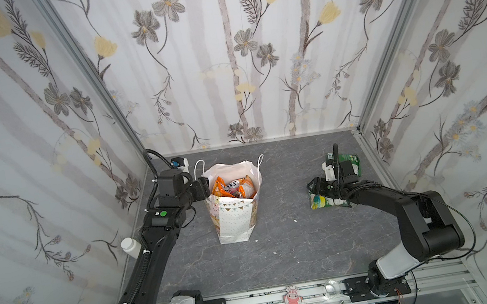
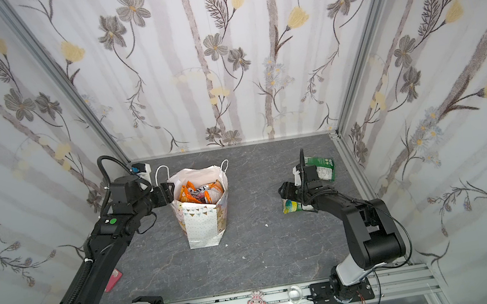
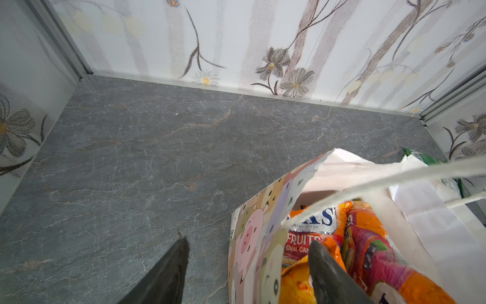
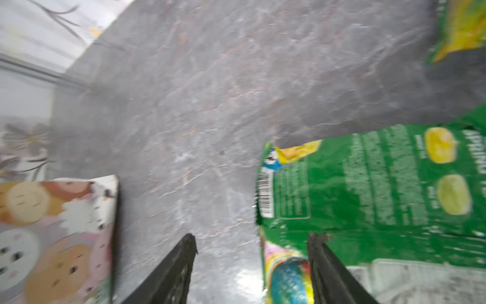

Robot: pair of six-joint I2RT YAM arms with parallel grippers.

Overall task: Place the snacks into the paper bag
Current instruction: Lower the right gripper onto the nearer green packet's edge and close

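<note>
The white paper bag point(image 1: 236, 222) point(image 2: 204, 227) stands upright left of the table's middle, its mouth open. Several orange snacks point(image 1: 233, 188) point(image 2: 199, 193) and a FOX'S candy bag point(image 3: 313, 226) lie inside it, below the rim. My left gripper point(image 1: 206, 186) point(image 3: 249, 242) is open, straddling the bag's left wall point(image 3: 252, 237), one finger inside and one outside. On the right, a green packet point(image 1: 321, 201) point(image 4: 368, 179) lies flat, and a further green packet point(image 1: 353, 162) lies behind it. My right gripper point(image 1: 314, 185) point(image 4: 253, 237) hangs open over the nearer packet's edge, holding nothing.
Flowered walls close in the table at the back and on both sides. A white bottle point(image 1: 130, 246) lies by the left wall near my left arm, and a pink object point(image 2: 114, 280) lies beside that arm. A clear cup point(image 1: 333, 288) sits on the front rail.
</note>
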